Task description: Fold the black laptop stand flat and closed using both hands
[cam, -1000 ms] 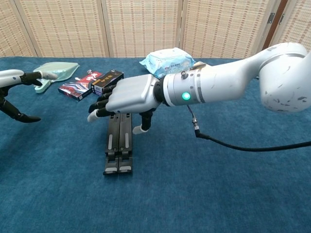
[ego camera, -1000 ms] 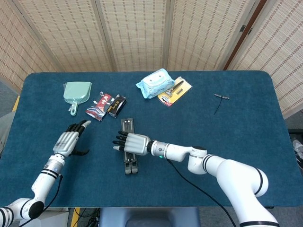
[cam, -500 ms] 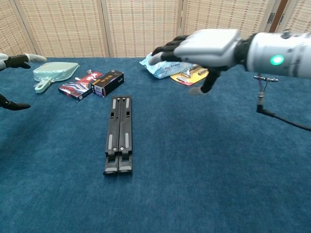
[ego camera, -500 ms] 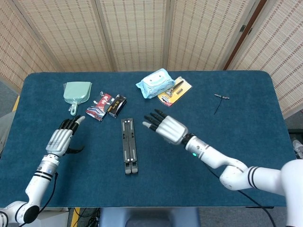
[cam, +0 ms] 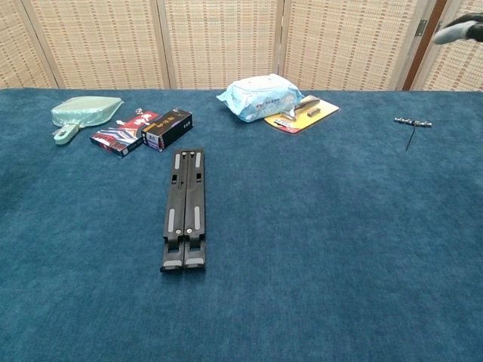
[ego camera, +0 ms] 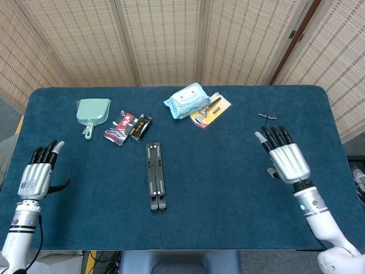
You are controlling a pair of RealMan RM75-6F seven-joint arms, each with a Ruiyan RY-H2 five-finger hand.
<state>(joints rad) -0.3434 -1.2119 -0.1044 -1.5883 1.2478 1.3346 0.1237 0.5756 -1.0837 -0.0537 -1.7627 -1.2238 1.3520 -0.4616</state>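
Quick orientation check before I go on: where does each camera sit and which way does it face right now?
Head view: high above the near table edge, looking steeply down on the whole blue table; shows the left hand and right hand, both open, far from the folded laptop stand.
Chest view: low at the near edge, looking across the table toward the wicker screens; only fingertips of the right hand show, top right.
Shared: laptop stand, wet wipes pack, green dustpan.
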